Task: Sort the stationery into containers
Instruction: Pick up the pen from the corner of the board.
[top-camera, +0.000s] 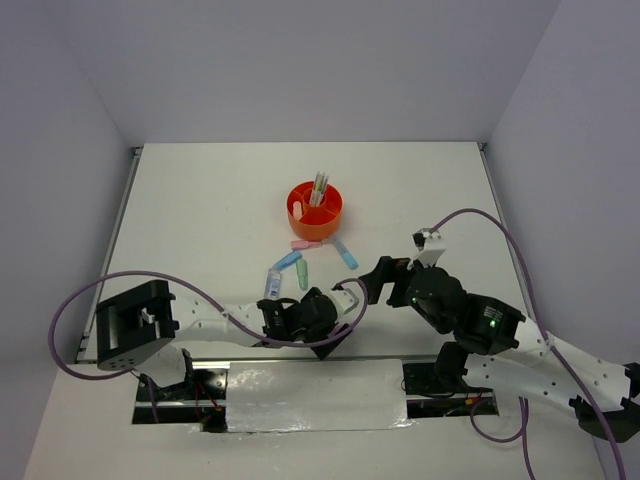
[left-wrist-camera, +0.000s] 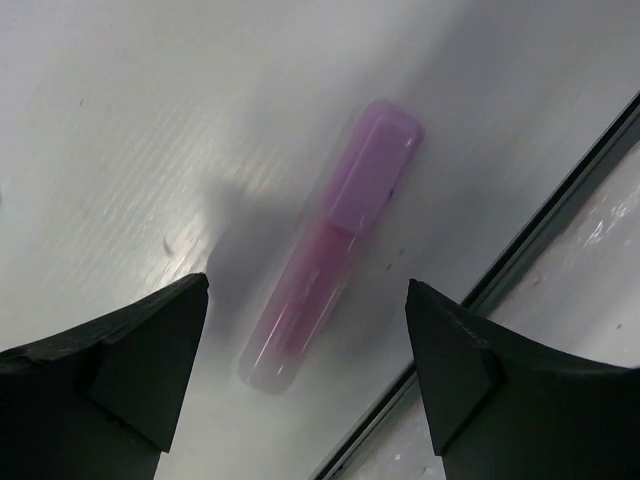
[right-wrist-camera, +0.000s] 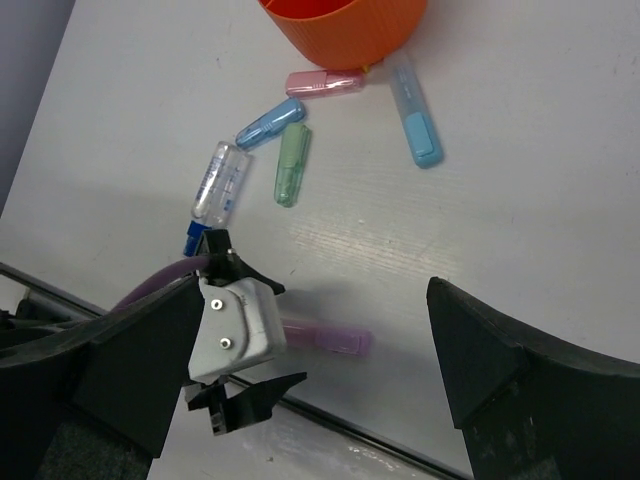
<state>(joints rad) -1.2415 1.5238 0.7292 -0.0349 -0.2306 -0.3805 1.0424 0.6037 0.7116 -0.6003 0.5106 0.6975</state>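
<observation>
The left gripper (left-wrist-camera: 307, 285) hangs spread astride the purple highlighter (left-wrist-camera: 335, 240), lined up to pinch across its width. The highlighter lies by the near edge of the table (top-camera: 200, 200), well apart from the orange organizer (top-camera: 312, 226). The right gripper (right-wrist-camera: 315, 290) is spread, empty.

No text, label, brand, number or sign can be read anywhere in these three views.

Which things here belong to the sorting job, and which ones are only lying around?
Job:
orange organizer
purple highlighter
pink highlighter
blue highlighter
light-blue highlighter
green highlighter
clear tube

Only around:
purple cable
silvery strip
</observation>
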